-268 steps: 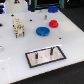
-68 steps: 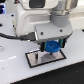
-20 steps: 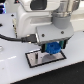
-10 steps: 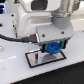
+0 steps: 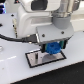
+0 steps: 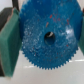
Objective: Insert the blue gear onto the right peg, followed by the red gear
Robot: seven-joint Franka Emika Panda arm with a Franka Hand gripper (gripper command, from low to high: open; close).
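You have the blue gear (image 5: 53, 48) held just above the black-framed grey plate (image 5: 34, 59), over the plate's end toward the exterior view's right. In the wrist view the blue gear (image 6: 48, 34) fills the picture, centre hole facing you, and the gripper (image 5: 53, 49) has its green fingers (image 6: 9, 46) clamped on the rim from both sides.

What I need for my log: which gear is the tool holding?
The blue gear, a wide toothed disc with a centre hole, clamped between the tool's green pads; no red gear shows.
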